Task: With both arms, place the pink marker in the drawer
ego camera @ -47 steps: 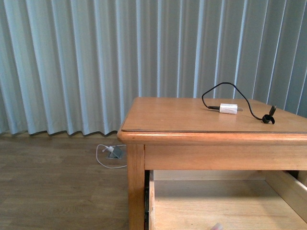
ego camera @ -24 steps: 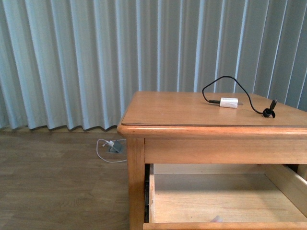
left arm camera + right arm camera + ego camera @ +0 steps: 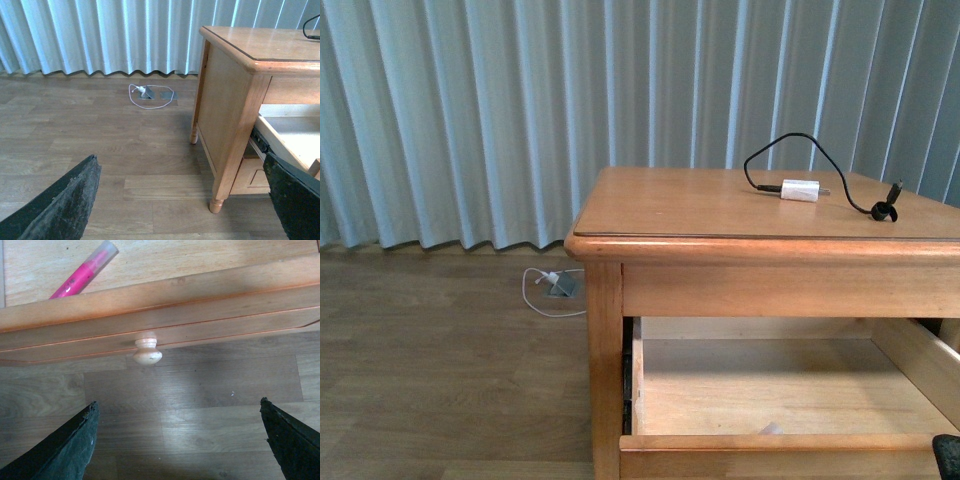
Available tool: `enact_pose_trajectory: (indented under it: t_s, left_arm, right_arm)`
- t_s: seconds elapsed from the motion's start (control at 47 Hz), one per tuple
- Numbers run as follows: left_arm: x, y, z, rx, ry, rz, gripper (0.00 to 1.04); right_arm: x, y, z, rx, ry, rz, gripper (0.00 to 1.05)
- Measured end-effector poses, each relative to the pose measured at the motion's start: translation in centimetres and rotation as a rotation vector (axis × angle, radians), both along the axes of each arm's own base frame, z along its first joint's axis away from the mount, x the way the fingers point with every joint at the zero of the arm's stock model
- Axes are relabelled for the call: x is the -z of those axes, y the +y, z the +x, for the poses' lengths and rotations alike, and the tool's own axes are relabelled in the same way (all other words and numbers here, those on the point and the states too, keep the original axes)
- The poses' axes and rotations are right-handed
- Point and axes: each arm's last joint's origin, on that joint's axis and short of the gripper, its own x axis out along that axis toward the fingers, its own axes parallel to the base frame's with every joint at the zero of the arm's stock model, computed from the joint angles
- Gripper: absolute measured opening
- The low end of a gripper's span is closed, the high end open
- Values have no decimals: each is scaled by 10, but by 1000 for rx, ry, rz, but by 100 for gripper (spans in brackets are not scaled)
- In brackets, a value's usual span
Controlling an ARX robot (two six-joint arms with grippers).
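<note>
While the drawer (image 3: 720, 458) stands pulled out under the top of the table (image 3: 720, 215), the pink marker (image 3: 80, 272) lies inside it on the pale wood bottom, just behind the front panel. The marker is flat and set at an angle to the panel, its capped end pointing deeper into the drawer. The other end is hidden behind the panel's upper edge. In the front view only a small pale tip peeks over that edge.

Right gripper (image 3: 178, 402): held out in front of the drawer face, above the floorboards (image 3: 200, 390), with the wrist camera looking down past the panel. Fingers (image 3: 65, 445) spread wide, nothing between them. The round knob (image 3: 147, 351) sits ahead of the gap, clear of both fingers, no contact. The front view shows just a black corner of the right arm (image 3: 948, 458), low by the drawer front's right end.

Left gripper (image 3: 179, 170): low, off the table's left side, well apart from the drawer. Aimed along the floor toward the curtain (image 3: 100, 35). Fingers (image 3: 65, 205) wide apart and empty. The table's near leg (image 3: 235, 145) stands beyond the gap.

Table top: white charger block (image 3: 800, 190) with a black cable (image 3: 780, 150) looping from it. A white cable (image 3: 545, 300) lies on the floor near the curtain.
</note>
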Motion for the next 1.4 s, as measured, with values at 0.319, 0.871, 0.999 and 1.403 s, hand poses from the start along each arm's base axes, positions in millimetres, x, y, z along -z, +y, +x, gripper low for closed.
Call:
enact_pose_trajectory:
  t_s: [0.319,0.871,0.999,1.403]
  left_arm:
    - [0,0,0,0,0,0,99]
    - [0,0,0,0,0,0,99]
    - [0,0,0,0,0,0,99]
    - [0,0,0,0,0,0,99]
  right_arm:
    - [22,5,35,-14,-38,-46,96]
    - [31,6,91,-63,-263,-107,96]
    - [32,0,110,-49,-319,-131,96]
    - [54,-11,153,-29,-504,-123,96]
